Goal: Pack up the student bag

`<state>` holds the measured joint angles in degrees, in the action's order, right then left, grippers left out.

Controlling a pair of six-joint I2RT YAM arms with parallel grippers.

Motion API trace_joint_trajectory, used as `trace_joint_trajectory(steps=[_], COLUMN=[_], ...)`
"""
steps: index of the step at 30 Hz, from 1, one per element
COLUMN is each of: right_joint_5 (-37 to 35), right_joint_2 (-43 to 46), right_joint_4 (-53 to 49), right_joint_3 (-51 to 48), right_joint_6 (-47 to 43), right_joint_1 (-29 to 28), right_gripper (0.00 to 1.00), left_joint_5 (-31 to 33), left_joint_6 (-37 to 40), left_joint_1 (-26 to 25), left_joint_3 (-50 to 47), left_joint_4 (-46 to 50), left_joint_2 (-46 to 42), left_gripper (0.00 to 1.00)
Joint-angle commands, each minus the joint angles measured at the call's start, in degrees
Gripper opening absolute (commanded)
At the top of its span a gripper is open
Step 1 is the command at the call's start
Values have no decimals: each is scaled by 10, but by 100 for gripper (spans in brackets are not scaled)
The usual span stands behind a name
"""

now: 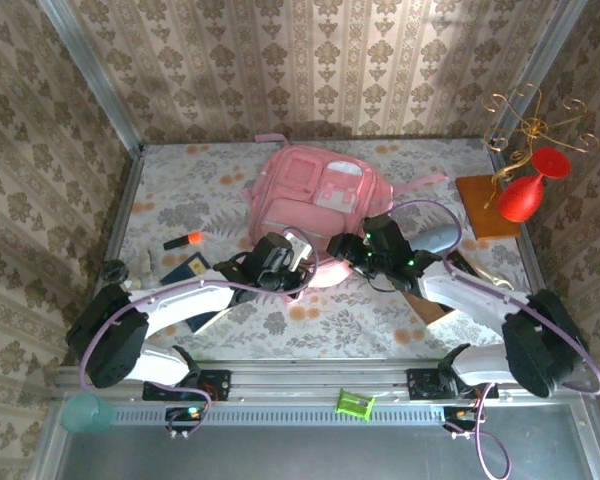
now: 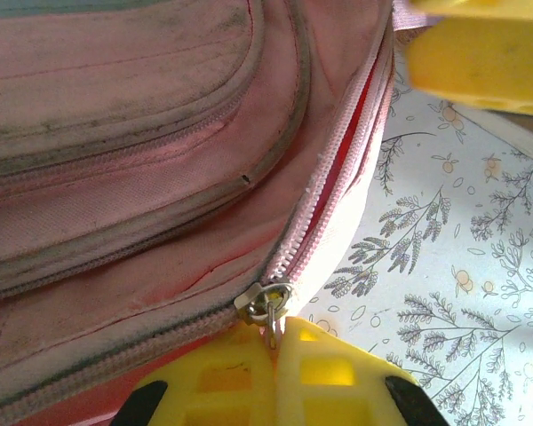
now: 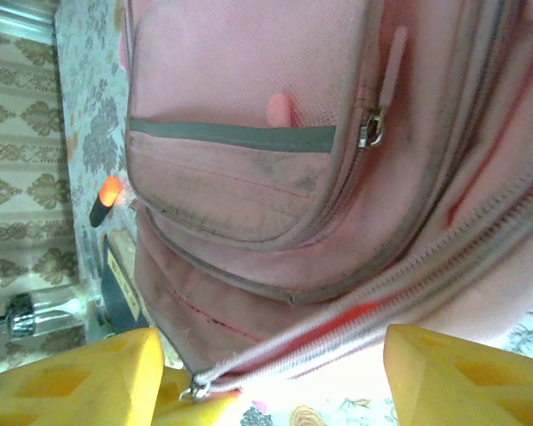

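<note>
Table [image 1: 190, 200]: bears the pink student bag [image 1: 310, 195] at its centre, towards the far side, main zip partly open. Risk, in our judgement: soft and unpinned, the bag may drag instead of unzipping. Right gripper [image 3: 275, 355]: jaws wide, holding nothing, beside the zip edge. Left gripper [image 2: 275, 342]: pinched tight on the zip pull [image 2: 266, 306]; we think an angled tug could slip it.
</note>
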<state>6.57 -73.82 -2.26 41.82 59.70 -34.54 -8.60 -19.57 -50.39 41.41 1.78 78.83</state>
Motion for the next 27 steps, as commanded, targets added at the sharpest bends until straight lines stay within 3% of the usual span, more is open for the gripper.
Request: trace_joint_trajectory(steps=[1, 9, 15, 17, 19, 23, 27], right_joint_5=[-92, -115, -123, -136, -155, -176, -132], right_joint_2=[36, 5, -90, -104, -107, -92, -78], right_joint_4=[-89, -39, 3, 20, 26, 11, 0], right_joint_3=[14, -4, 37, 32, 31, 29, 29], right_joint_6=[-34, 37, 34, 36, 27, -4, -51], right_joint_1=[-15, -38, -41, -41, -40, -23, 30], right_gripper=[65, 68, 65, 54, 34, 5, 0], left_joint_5=[0, -3, -6, -9, -11, -6, 5], left_joint_6=[-11, -8, -4, -3, 3, 23, 48], left_joint_1=[-5, -19, -27, -27, -27, -20, 2], left_joint_3=[12, 13, 8, 4, 1, -1, -14], left_joint_4=[-57, -70, -77, -82, -79, -34, 13], left_joint_2=[-4, 4, 7, 4, 0, -10, -32], left_gripper=[0, 0, 0, 0, 0, 0, 0])
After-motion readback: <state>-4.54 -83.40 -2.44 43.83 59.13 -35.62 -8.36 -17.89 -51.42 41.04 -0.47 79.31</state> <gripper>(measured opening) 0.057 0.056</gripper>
